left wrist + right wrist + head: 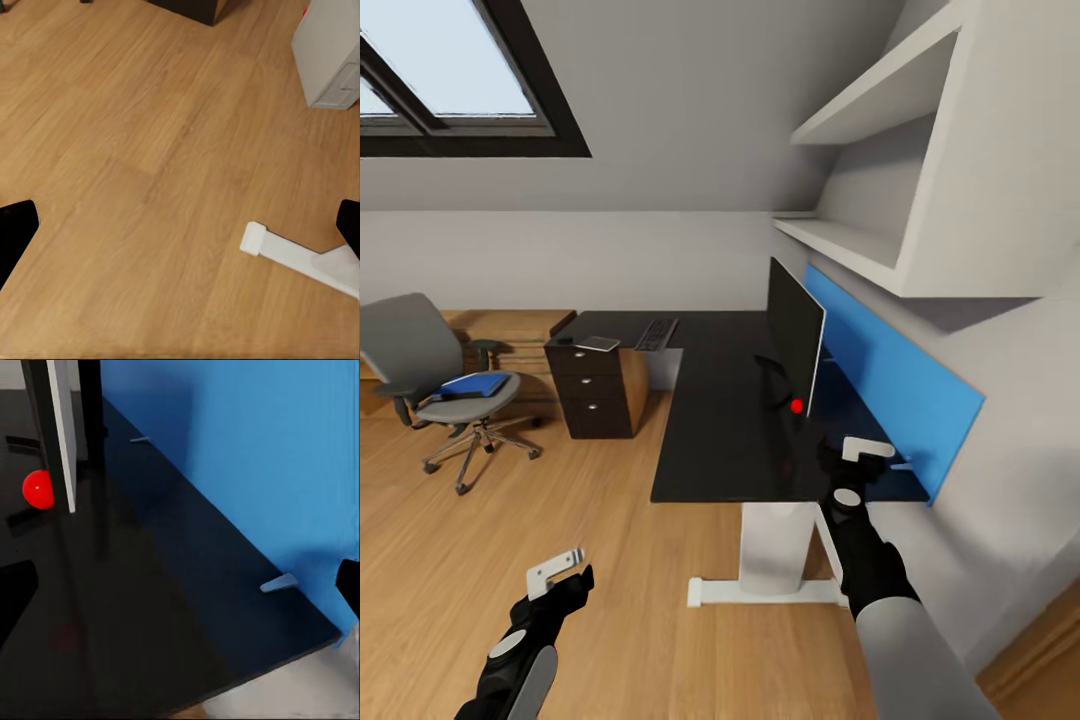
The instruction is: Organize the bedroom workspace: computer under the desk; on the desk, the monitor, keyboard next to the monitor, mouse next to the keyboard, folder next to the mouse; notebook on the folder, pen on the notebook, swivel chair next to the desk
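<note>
The monitor [796, 345] stands on the black L-shaped desk [710, 440], its edge close in the right wrist view [61, 427]. Far along the desk lies the keyboard [656, 334]. A grey notebook [598, 344] rests on the dark drawer cabinet [598, 390]. The blue folder [472, 385] lies on the grey swivel chair [430, 370] at the left. My right gripper [847, 462] [180, 592] hovers open over the desk's near right corner, holding nothing. Over the floor, my left gripper [560, 575] [180, 225] is open and holds nothing. A white case [330, 52], possibly the computer, stands on the floor.
A red ball [797, 406] [37, 489] sits at the monitor's foot. A blue panel [895, 385] backs the desk, with white shelves [880, 170] above. The desk's white leg [775, 545] and foot [300, 259] stand on the wood floor [510, 520], which is open between chair and desk.
</note>
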Robot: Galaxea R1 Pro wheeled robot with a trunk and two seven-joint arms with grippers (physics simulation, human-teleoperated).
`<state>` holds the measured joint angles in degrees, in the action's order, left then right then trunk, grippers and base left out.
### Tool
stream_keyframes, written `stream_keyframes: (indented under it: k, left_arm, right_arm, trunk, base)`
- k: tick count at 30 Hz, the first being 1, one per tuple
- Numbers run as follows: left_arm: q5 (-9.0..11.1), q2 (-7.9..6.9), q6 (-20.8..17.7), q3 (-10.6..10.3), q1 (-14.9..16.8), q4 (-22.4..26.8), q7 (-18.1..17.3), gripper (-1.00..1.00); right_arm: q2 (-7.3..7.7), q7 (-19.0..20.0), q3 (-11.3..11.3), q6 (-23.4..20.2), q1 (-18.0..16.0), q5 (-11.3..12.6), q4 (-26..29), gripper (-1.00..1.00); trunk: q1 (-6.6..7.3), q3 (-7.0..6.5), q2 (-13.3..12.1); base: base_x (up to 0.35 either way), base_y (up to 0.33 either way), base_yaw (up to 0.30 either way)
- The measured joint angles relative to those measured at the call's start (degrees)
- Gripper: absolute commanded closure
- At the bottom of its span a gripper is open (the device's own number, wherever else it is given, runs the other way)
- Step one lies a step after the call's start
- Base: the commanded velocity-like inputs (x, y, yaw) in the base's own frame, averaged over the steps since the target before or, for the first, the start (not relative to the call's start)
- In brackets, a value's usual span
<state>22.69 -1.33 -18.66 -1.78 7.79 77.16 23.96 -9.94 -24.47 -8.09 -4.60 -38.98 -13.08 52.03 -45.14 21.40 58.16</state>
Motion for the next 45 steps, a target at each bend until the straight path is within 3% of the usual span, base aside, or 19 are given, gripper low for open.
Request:
stream_keyframes:
  k: [5, 11, 17, 26, 28, 34, 38, 45]
  left_arm:
    - [0.0, 0.05, 0.0, 0.0, 0.0, 0.0, 0.0, -1.00]
    - [0.1, 0.08, -0.1, -0.1, 0.0, 0.0, -0.1, -1.00]
    - [0.1, 0.21, -0.2, -0.1, 0.0, 0.0, -0.1, -1.00]
    - [0.0, 0.26, -0.2, -0.2, 0.0, -0.2, 0.0, -1.00]
    - [0.0, 0.23, -0.2, -0.2, 0.0, -0.7, 0.0, -1.00]
    - [-0.1, 0.14, -0.2, -0.4, 0.0, -3.7, 0.1, -1.00]
    - [-0.2, 0.04, 0.0, -0.3, 0.0, -7.6, 0.1, -1.00]
    - [-0.7, 0.05, 1.3, -0.4, 0.0, -18.8, 0.0, -1.00]
  right_arm:
    - [0.00, -0.1, 0.1, 0.0, 0.3, -0.1, 0.0, -1.00]
    - [0.00, -0.4, 3.7, -0.2, 1.7, -0.2, 1.0, -1.00]
    - [0.00, 0.4, 4.7, -0.4, 2.0, 0.2, 0.7, -1.00]
    - [0.00, 0.9, 4.8, -0.4, 2.2, 0.4, 0.5, -1.00]
    - [0.00, 0.9, 4.8, -0.5, 2.4, 1.8, 0.5, -1.00]
    - [-0.01, 0.9, 4.6, -1.0, 4.1, 12.3, -1.6, -1.00]
    - [-0.02, 0.9, 4.7, -1.0, 7.4, 13.2, -1.8, -1.00]
    - [-0.02, 1.0, 4.7, -0.5, 14.1, 13.5, -1.9, -1.00]
  trunk:
    - [0.00, 0.00, 0.0]
    - [0.00, 0.00, 0.0]
    - [0.03, 0.00, 0.0]
    - [2.01, -1.61, -3.6]
    - [2.45, -1.97, -4.4]
    - [3.76, -3.04, -6.8]
    - [4.65, -3.77, -8.4]
    - [6.18, -5.02, -11.2]
  base:
    - [-0.337, 0.000, 0.000]
    - [-0.332, 0.000, 0.000]
    - [-0.111, 0.000, 0.000]
    - [-0.003, 0.000, 0.000]
    - [0.000, 0.000, 0.000]
    - [0.000, 0.000, 0.000]
    - [0.000, 0.000, 0.000]
    - [0.000, 0.000, 0.000]
